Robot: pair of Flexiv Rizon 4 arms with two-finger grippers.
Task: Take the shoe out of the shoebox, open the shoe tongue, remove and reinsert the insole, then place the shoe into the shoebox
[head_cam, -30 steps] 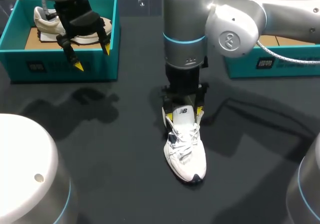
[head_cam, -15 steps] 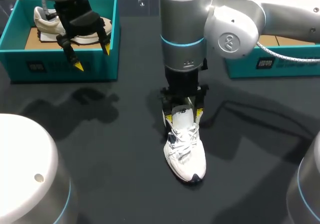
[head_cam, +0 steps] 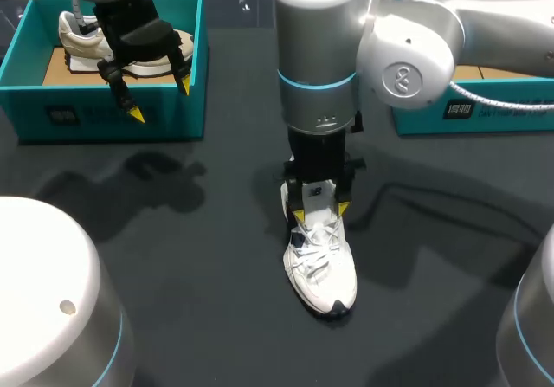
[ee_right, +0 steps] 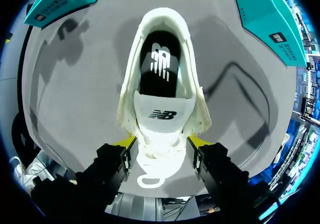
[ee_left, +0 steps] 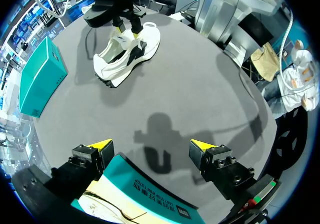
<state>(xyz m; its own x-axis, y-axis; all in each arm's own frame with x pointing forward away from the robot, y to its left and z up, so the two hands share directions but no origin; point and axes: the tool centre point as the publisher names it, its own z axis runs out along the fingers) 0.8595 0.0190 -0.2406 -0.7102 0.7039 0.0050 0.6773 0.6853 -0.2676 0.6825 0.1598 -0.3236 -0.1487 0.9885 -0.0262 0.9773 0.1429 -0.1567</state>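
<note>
right arm [head_cam: 316,49]: in from the right, last link pointing straight down mid-table
teal cardboard shoebox [head_cam: 86,123]: far left; left gripper [head_cam: 160,99] hangs over it, spread wide, nothing held
white lace-up sneaker [head_cam: 321,261]: on the dark table [head_cam: 216,257], out of the box
right gripper [head_cam: 320,211]: down over the sneaker's tongue, honestly can't tell if it's clamping

Head view: high behind the robot, looking down on the whole bench [head_cam: 208,257].
Left wrist view: over the left shoebox [ee_left: 150,196], facing across the bench, far from the white shoe [ee_left: 125,53].
Right wrist view: close above that shoe, looking straight into it.
Shared: the shoe, in all three.
</note>
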